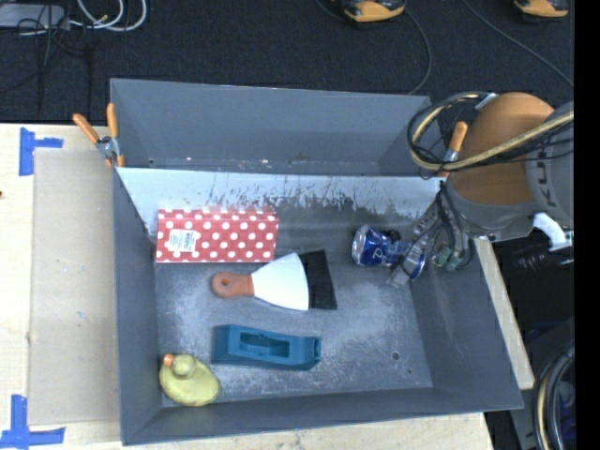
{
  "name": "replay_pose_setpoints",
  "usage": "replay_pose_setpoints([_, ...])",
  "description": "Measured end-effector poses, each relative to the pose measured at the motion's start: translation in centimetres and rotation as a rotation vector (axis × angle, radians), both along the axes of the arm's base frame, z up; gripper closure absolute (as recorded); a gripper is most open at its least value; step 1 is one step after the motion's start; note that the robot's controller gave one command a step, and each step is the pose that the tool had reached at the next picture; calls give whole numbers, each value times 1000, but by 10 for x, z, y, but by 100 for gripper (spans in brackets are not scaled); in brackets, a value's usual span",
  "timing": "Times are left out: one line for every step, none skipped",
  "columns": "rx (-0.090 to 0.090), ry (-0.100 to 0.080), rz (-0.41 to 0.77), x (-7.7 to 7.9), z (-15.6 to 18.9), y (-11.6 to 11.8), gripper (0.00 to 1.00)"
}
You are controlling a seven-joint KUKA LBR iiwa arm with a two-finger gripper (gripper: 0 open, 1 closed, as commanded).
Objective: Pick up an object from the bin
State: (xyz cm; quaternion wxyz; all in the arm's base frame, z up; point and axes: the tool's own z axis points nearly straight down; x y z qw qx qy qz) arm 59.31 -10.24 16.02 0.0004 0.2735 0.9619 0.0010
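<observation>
My gripper is low at the bin's right side, under the arm's orange cover. It is right against the right end of a crushed blue can that lies on its side near the back wall. Part of the can's blue shows beside the gripper's tip. Whether the can is gripped is hidden by the gripper's own body and cables. A brush with a white middle, black bristles and orange-brown handle lies left of the can.
A red box with white dots lies at the back left. A blue plastic block sits near the front, with a yellow rubber duck in the front left corner. The arm stands over the right rim.
</observation>
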Motion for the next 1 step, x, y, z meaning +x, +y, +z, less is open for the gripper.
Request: replay_pose_setpoints([1, 2, 1, 0, 8, 0, 100])
